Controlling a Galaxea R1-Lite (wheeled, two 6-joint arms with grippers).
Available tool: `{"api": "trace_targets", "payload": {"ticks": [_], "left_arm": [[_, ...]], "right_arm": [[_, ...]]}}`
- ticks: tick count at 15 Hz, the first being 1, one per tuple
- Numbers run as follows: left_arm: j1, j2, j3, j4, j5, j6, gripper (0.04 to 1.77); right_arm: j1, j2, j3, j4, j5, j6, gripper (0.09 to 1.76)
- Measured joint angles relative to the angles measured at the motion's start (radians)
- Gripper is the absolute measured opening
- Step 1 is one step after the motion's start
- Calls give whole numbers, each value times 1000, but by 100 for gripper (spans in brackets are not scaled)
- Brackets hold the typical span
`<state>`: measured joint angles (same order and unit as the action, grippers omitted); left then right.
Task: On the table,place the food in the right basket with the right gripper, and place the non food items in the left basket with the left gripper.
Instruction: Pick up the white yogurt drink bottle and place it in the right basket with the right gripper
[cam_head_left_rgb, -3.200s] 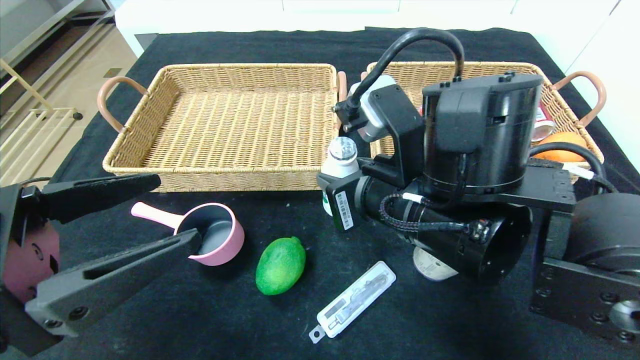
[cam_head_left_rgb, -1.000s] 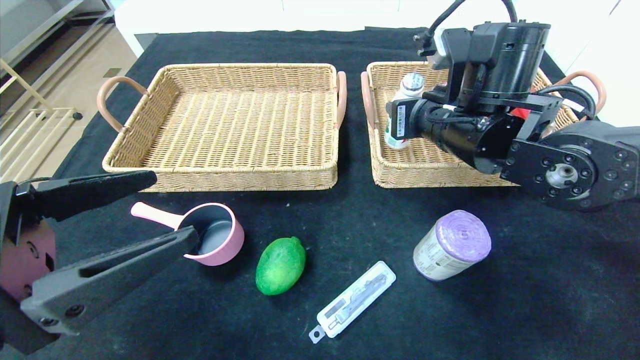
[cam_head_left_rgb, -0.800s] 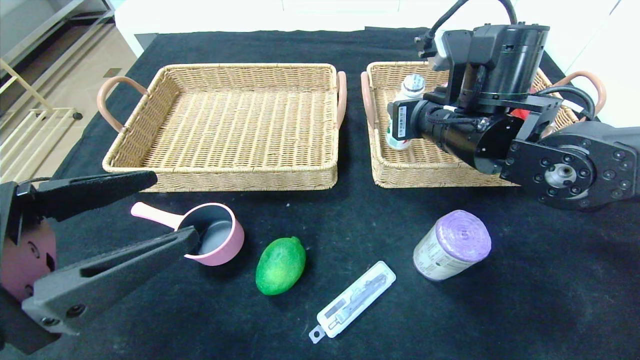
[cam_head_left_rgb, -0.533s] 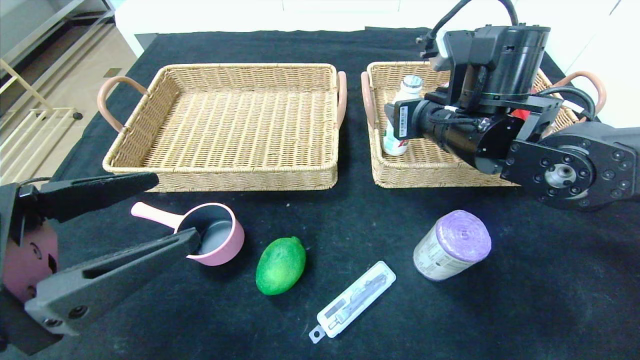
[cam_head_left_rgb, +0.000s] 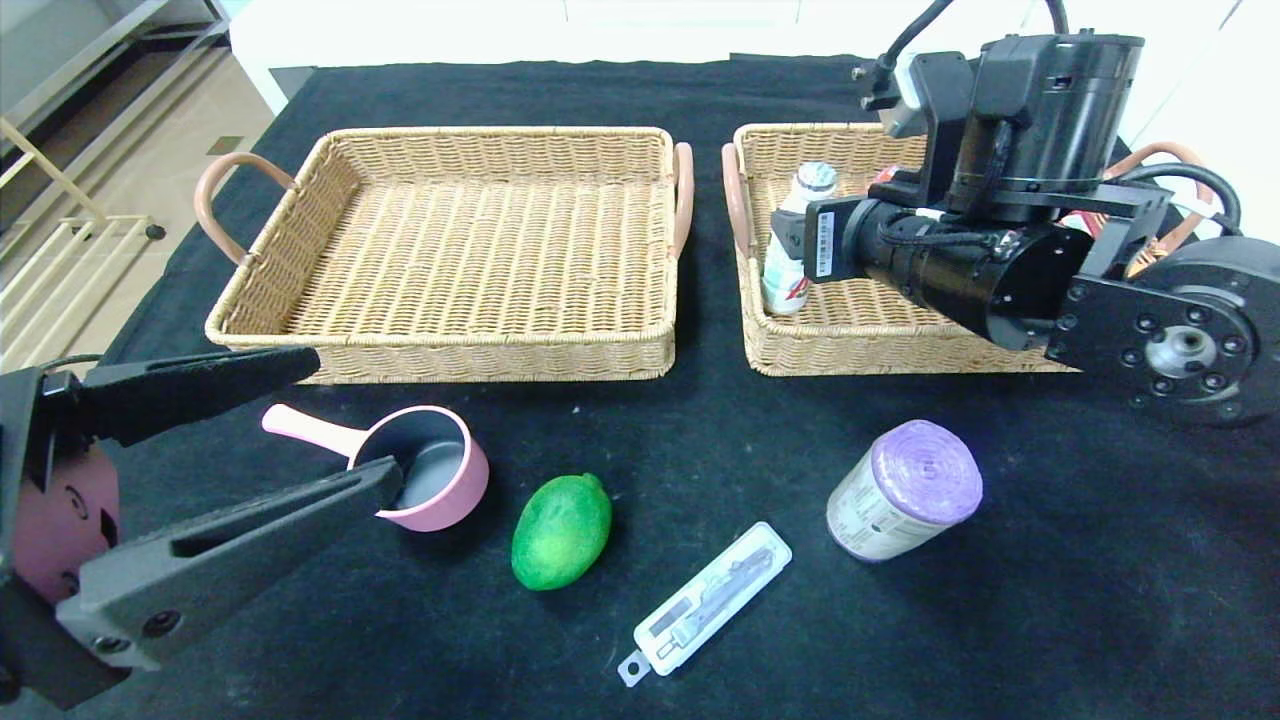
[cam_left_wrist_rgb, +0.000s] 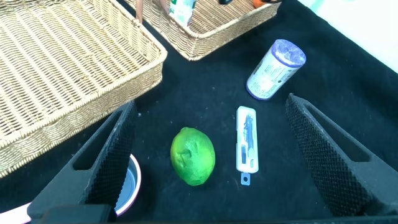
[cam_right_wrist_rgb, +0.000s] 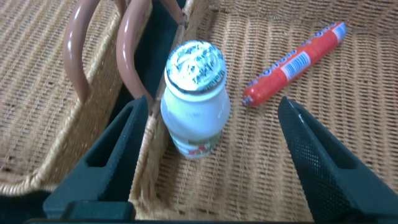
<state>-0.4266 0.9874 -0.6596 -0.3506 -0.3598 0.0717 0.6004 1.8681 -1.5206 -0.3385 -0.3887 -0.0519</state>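
A white bottle (cam_head_left_rgb: 793, 245) with a foil cap stands inside the right basket (cam_head_left_rgb: 850, 350), by its left wall; it also shows in the right wrist view (cam_right_wrist_rgb: 194, 106). My right gripper (cam_right_wrist_rgb: 211, 177) is open, and the bottle stands free just beyond its fingertips. A red sausage (cam_right_wrist_rgb: 292, 62) lies in that basket. On the table lie a pink saucepan (cam_head_left_rgb: 430, 470), a green fruit (cam_head_left_rgb: 560, 530), a white blister pack (cam_head_left_rgb: 710, 600) and a purple-capped roll (cam_head_left_rgb: 905, 490). My left gripper (cam_head_left_rgb: 350, 420) is open and empty beside the saucepan. The left basket (cam_head_left_rgb: 450, 345) is empty.
The right arm (cam_head_left_rgb: 980, 260) hangs over the right basket and hides much of its inside. The two baskets stand side by side, their brown handles (cam_head_left_rgb: 685, 190) nearly touching. The black table's left edge borders the floor.
My right arm carried the bottle from the table's middle into the right basket, let it go and is now drawing back to the right. The left arm has not moved.
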Motion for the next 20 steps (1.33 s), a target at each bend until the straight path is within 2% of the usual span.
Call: {"api": "trace_targets", "payload": {"ticks": [4,9,14,17,20], "left_arm": [[0,1,1,1,0,1,172],[0,2,1,4,0,1,172],[-5,10,6,8,0,22,172],[-4,11,7,8,0,22,172],[-4,13,7,11,-1,22,172]], "right_arm": [[17,-134,80,144,-1,3,160],[26,-304,93,550,-7,75,165],[71,-333,-35,919,-69,289,168],[114,-286,-158,1116,-70,457,169],[153,-220,-243,1240,-29,604,170]]}}
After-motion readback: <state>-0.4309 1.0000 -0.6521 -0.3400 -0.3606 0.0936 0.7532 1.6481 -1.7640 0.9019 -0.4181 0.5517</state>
